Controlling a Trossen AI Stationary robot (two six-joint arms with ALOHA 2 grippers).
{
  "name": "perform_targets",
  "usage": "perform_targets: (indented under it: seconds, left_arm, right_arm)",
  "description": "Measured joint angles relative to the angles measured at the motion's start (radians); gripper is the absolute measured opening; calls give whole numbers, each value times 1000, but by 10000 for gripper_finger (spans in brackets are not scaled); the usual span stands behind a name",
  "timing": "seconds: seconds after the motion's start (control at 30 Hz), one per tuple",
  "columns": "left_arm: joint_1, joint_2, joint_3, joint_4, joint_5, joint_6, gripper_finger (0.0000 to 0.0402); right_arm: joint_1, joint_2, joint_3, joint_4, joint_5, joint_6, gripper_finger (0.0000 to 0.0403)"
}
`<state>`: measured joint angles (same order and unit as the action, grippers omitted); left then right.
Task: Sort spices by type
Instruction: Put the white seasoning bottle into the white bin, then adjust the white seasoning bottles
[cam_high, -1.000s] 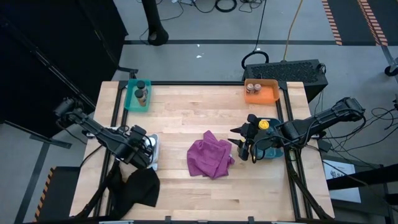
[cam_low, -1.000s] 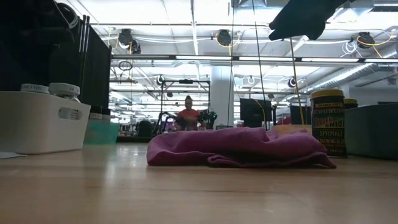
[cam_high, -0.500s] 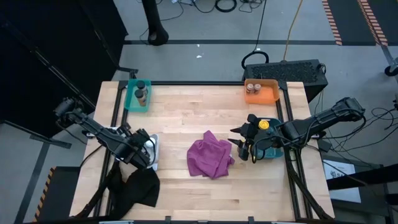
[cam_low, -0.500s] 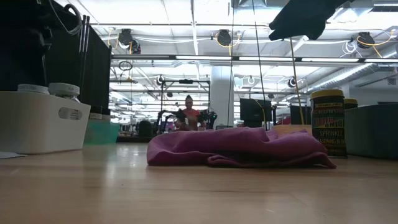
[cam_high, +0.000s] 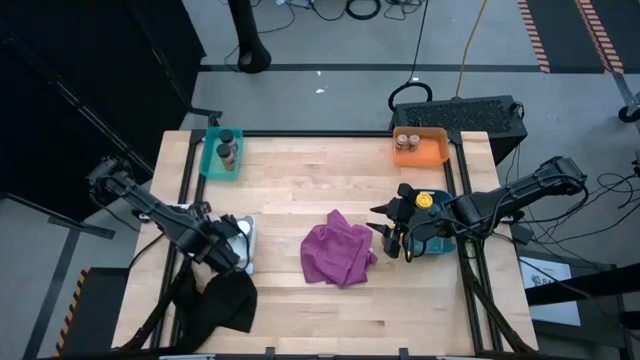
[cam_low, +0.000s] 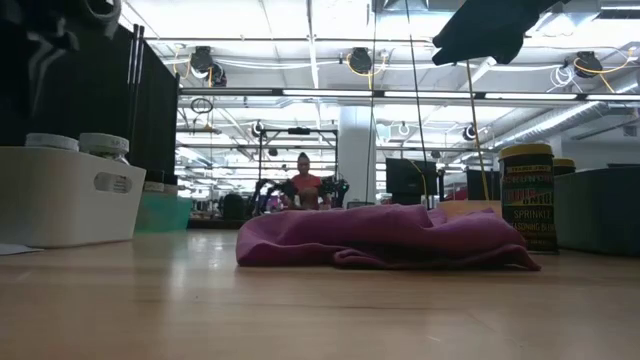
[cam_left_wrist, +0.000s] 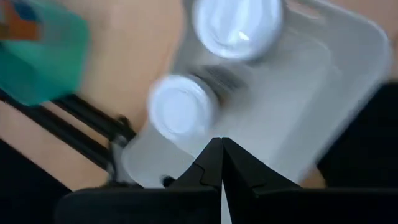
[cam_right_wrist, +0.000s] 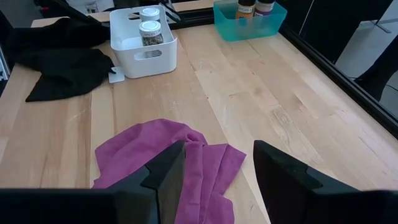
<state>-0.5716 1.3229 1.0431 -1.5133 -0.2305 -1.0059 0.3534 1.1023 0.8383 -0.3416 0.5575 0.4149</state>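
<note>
Magenta cloth (cam_high: 339, 253) hid whatever lay beneath it. Two white-lidded jars (cam_right_wrist: 150, 32) stood in the white bin (cam_right_wrist: 142, 57) near the left edge (left gripper (cam_left_wrist: 221, 163) clenched above it). Right gripper (cam_right_wrist: 214, 163) hung released near the right edge.

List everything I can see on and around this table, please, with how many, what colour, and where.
white plastic bin: one, near the left edge, holding two white-lidded spice jars
teal tray: one, far left corner, two dark-lidded jars
orange tray: one, far right corner, two brownish jars
crumpled magenta cloth: one, middle
yellow-lidded jars: two, standing right of the cloth
black cloth: one, near left corner
person: one, far off in the room
left claw: shut, over the white bin
right claw: open, above the cloth's right side
</note>
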Motion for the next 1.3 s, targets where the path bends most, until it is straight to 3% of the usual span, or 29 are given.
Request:
perform_targets:
  seconds: [0.43, 0.87, 1.3]
  left_arm:
    - [-15, -1, -46, 90, 11, -54, 10]
    - [-12, -1, -106, 123, -130, -89, 10]
    - [-19, -1, -80, 148, -98, -106, 11]
  right_arm:
    - [0, 0, 0, 0, -2, 8, 171]
    - [0, 0, 0, 0, -2, 11, 171]
    - [0, 0, 0, 0, 0, 11, 171]
